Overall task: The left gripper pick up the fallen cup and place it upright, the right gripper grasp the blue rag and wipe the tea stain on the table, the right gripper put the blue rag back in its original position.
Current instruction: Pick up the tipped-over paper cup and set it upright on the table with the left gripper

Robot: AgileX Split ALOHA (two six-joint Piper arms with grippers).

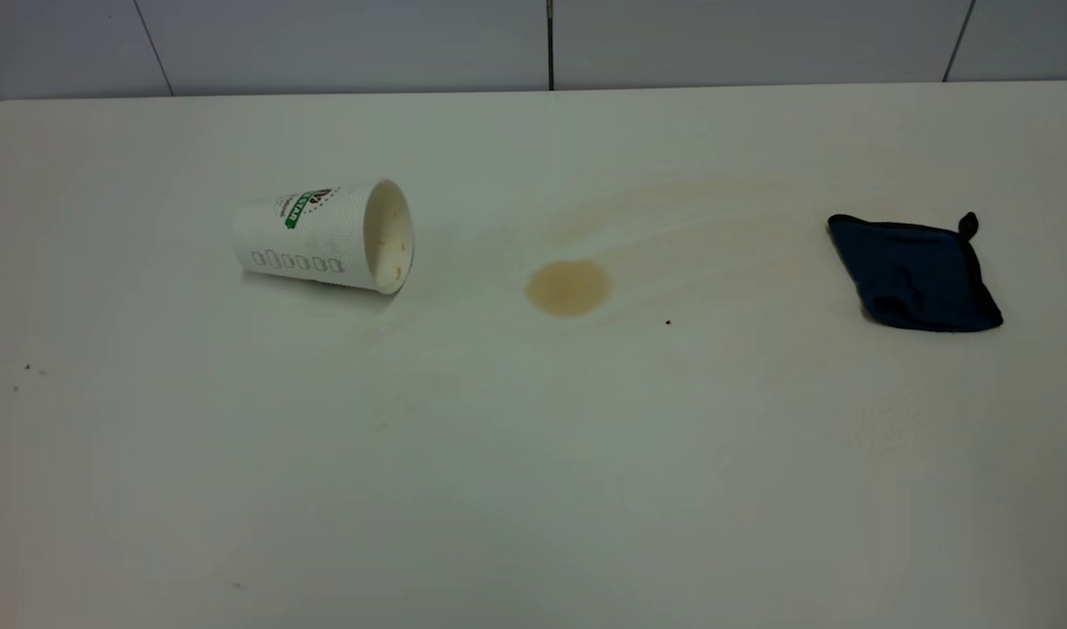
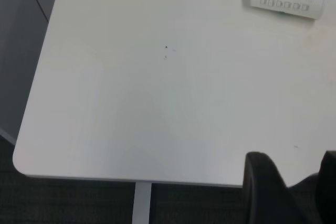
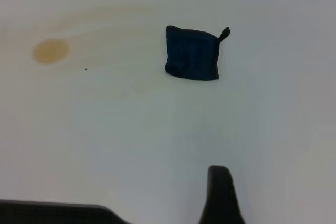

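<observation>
The cup point(image 1: 323, 236) is lying on its side on the counter point(image 1: 533, 489), over toward the left edge, mouth facing the stain point(image 1: 568, 287). The stain sits about mid-counter, a light brown blotch with paler streaks running off toward the far right. There's a tiny black speck point(image 1: 668, 322) just right of it. The rag point(image 1: 913, 273) is bunched up flat near the right edge, with its little loop pointing toward the far edge, well apart from the stain.

Neither arm shows up in the exterior view. The left gripper point(image 2: 291, 192) only peeks in as dark shapes past the counter's near-left corner, holding nothing, with the fingers partly spread. Same deal with the right gripper point(image 3: 223, 195): one dark finger in view, well short of the rag, but I can't tell the opening on this one.
</observation>
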